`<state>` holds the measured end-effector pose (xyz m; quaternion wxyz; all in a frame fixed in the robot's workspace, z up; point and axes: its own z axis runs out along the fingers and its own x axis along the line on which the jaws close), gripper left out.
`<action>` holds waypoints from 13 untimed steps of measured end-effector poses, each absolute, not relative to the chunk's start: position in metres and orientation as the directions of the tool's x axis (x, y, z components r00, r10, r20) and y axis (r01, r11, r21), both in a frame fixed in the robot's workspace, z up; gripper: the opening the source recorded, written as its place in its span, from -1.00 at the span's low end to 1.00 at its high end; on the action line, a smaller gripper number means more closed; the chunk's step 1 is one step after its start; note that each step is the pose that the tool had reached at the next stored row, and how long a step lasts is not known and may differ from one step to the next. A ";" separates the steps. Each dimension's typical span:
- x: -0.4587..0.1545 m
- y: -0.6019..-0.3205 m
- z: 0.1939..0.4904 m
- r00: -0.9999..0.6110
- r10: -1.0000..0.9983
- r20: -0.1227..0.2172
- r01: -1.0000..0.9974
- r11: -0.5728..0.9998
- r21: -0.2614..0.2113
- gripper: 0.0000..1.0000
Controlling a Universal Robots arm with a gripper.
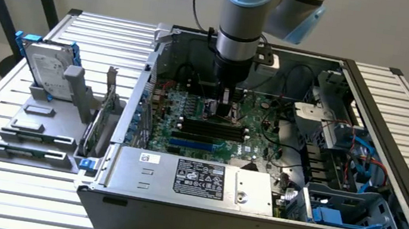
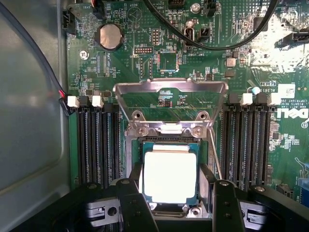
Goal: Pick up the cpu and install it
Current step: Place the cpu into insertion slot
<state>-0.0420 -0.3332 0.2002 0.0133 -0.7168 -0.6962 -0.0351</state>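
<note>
The cpu (image 2: pixel 170 169), a small square chip with a bright silver top and a green rim, lies squarely over the motherboard's socket (image 2: pixel 166 209). Whether it rests in the socket or hangs just above it I cannot tell. My gripper (image 2: pixel 171 178) is shut on the cpu, with one black finger (image 2: pixel 135 181) pressed against each of two opposite edges. The socket's metal load plate (image 2: pixel 169 89) stands flipped open beyond the chip. In the exterior view my gripper (image 1: pixel 225 110) reaches down low over the green motherboard (image 1: pixel 210 130) inside the open computer case (image 1: pixel 254 217).
Black memory slots (image 2: pixel 94 140) flank the socket on both sides. Black cables (image 2: pixel 212 46) cross above the board. In the exterior view a silver hard drive in a blue bracket (image 1: pixel 47 65) and grey plastic bars (image 1: pixel 33 138) sit at the left, outside the case.
</note>
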 end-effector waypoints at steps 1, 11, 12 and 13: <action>-0.042 -0.333 0.200 0.028 0.997 0.069 0.999 -0.030 0.030 0.09; -0.042 -0.333 0.199 0.028 0.997 0.069 0.999 -0.030 0.030 0.09; -0.042 -0.333 0.199 0.028 0.997 0.069 0.999 -0.030 0.030 0.09; -0.042 -0.333 0.199 0.028 0.997 0.069 0.999 -0.030 0.030 0.09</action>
